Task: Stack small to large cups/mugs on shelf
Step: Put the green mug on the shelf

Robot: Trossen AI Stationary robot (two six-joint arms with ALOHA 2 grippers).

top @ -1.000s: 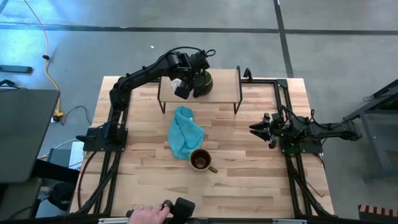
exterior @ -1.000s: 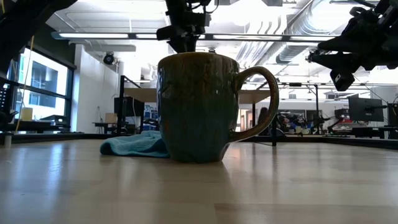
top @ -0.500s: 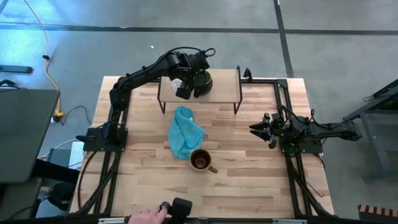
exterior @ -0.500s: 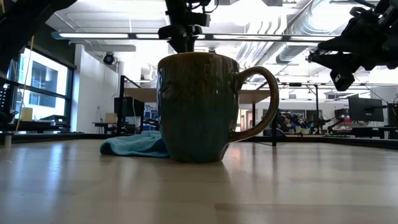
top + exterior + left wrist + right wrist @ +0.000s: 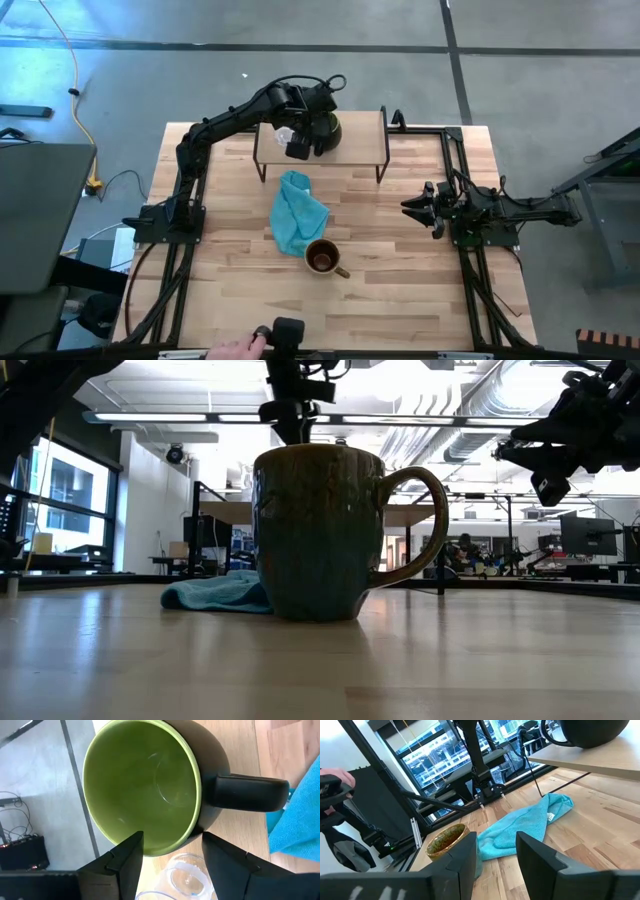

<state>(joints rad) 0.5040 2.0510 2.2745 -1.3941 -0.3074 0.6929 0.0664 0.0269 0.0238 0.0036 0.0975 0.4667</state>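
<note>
Left wrist view: left end effector [image 5: 170,857] spread over glass cup [image 5: 187,879] beside dark mug [image 5: 150,785] on shelf [image 5: 360,130]. Glass looks light, slick, fragile; grip by rim. Right end effector [image 5: 412,206] spread, idle over counter [image 5: 400,290].

Grey concrete floor [image 5: 560,90], ceiling striplights [image 5: 200,417]

Dark mug [image 5: 325,131] on shelf [image 5: 360,133]; cloth [image 5: 297,212] (below) beside olive mug [image 5: 322,257].

In the left wrist view the clear glass cup [image 5: 187,880] is cut off at the bottom edge, between the dark fingers. In the low view the olive-tan mug [image 5: 320,532] hides most of the shelf [image 5: 225,512]. At the high view's bottom edge only part of a person's hand [image 5: 233,348] shows.
</note>
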